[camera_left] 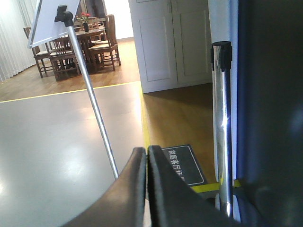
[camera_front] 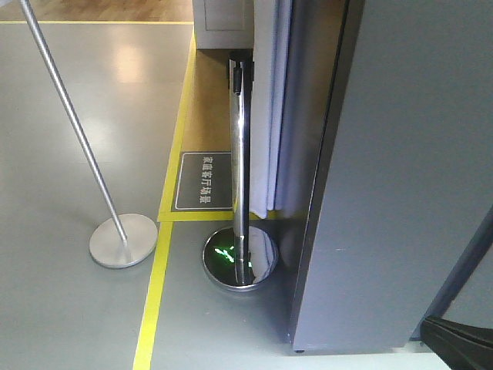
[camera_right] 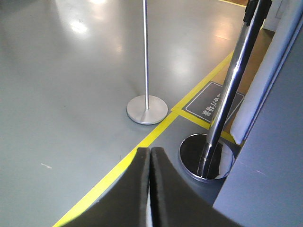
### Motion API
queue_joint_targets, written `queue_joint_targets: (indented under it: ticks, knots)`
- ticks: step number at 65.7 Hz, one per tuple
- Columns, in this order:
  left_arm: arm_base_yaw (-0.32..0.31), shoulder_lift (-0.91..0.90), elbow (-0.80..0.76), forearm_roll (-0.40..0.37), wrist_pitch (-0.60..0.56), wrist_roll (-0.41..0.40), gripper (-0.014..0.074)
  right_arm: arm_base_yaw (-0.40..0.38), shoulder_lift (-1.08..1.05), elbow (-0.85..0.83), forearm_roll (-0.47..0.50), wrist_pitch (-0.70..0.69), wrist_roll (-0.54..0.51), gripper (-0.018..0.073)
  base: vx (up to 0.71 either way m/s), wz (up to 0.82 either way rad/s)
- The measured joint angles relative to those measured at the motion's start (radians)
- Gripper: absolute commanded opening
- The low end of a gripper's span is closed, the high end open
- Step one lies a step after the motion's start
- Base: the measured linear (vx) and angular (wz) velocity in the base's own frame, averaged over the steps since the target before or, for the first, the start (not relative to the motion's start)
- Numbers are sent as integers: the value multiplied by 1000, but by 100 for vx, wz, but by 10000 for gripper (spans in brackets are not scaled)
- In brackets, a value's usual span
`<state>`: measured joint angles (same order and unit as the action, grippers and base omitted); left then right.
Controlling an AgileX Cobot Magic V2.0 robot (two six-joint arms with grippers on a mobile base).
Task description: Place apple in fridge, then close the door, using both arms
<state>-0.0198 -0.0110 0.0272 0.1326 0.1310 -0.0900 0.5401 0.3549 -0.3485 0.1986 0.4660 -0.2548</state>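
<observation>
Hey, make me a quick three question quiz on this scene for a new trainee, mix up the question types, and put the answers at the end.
1. True or false: the left claw is holding the apple.
2. Multiple choice: where does the chrome post stand? A) touching the sign stand's base B) close beside the dark grey panel C) on the dining table
3. Fill in: the floor line between the two round bases is coloured ____.

Key
1. False. Both the left claw and the right claw are shut with nothing between the fingers, and no apple shows in any view.
2. B
3. Yellow
</observation>
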Motion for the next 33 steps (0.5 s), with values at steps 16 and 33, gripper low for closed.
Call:
queue_joint_targets:
  ticks: [16, 33]
  knots:
    - [7, 0, 0, 3, 0, 0, -8, 0, 0, 0, 0, 0, 0, -6, 0, 0]
    - [92, 0, 0, 3, 0, 0, -8, 0, 0, 0, 0, 0, 0, -6, 0, 0]
